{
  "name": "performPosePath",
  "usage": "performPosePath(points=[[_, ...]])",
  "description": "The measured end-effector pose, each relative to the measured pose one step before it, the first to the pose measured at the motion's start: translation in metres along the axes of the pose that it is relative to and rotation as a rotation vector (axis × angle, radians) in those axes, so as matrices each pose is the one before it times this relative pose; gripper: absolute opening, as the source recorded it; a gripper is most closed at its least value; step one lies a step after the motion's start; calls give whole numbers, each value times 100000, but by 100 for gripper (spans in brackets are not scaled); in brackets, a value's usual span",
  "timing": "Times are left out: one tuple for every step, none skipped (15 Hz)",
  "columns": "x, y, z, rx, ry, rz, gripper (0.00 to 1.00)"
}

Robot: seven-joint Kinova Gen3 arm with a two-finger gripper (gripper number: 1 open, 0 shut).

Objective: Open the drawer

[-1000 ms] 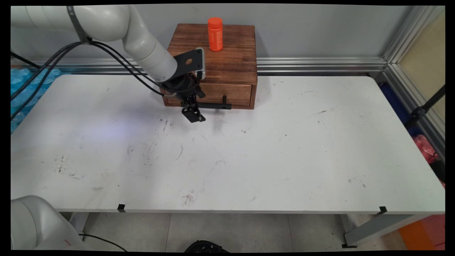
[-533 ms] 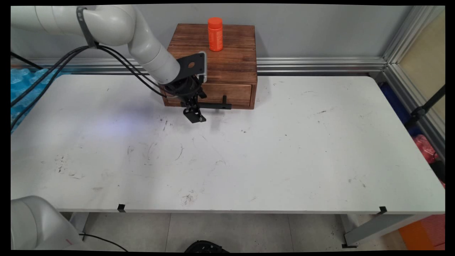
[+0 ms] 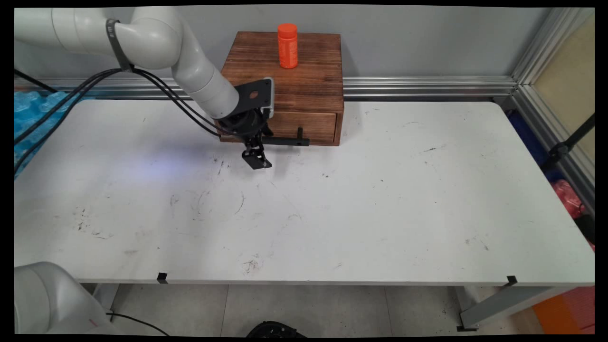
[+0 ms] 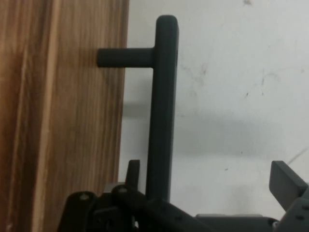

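A brown wooden box point(image 3: 304, 76) stands at the back of the white table point(image 3: 380, 199), with a drawer point(image 3: 313, 124) in its front. A black bar handle point(image 3: 285, 141) sticks out from the drawer. My gripper point(image 3: 257, 160) hangs at the handle's left end, just above the table. In the hand view the handle point(image 4: 161, 106) runs up from between my open gripper point(image 4: 208, 170), close to the left finger point(image 4: 133, 171) and far from the right finger point(image 4: 287, 181). The drawer front point(image 4: 63, 121) fills the left side. An orange bottle point(image 3: 287, 45) stands upright on the box.
Black cables point(image 3: 95, 90) hang from the arm over the table's back left. An aluminium rail point(image 3: 427, 85) runs along the wall behind the table. Scuff marks point(image 3: 213, 199) dot the table's surface.
The gripper has shifted slightly left and toward the near side along the handle's left end. The box, drawer and bottle have not moved.
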Motion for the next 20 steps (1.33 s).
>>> performPosePath(points=[[-107, 59, 129, -104, -135, 25, 100], [-97, 78, 135, -159, -151, -4, 100], [-93, 95, 131, -127, -113, -45, 100], [-75, 88, 125, -131, -94, -73, 100], [-26, 92, 115, -129, -53, -76, 100], [-27, 96, 90, -125, -15, -171, 100], [-4, 109, 99, -158, -47, -165, 100], [8, 76, 50, -68, 5, -154, 100], [26, 124, 75, -145, 18, -200, 100], [71, 160, 74, -179, 40, -213, 100], [55, 176, 54, -180, 17, -345, 100], [80, 183, 44, -194, 14, -332, 100], [95, 173, 8, -125, 2, -355, 100], [119, 204, -15, -120, -20, -470, 100], [107, 190, -40, -104, -5, -450, 100], [122, 237, -99, -63, -52, -475, 100], [172, 228, -101, -79, -62, -318, 100], [123, 213, -124, -51, -82, -253, 100], [62, 190, -123, -25, -161, -286, 100], [45, 126, -85, -13, -114, -166, 100]])
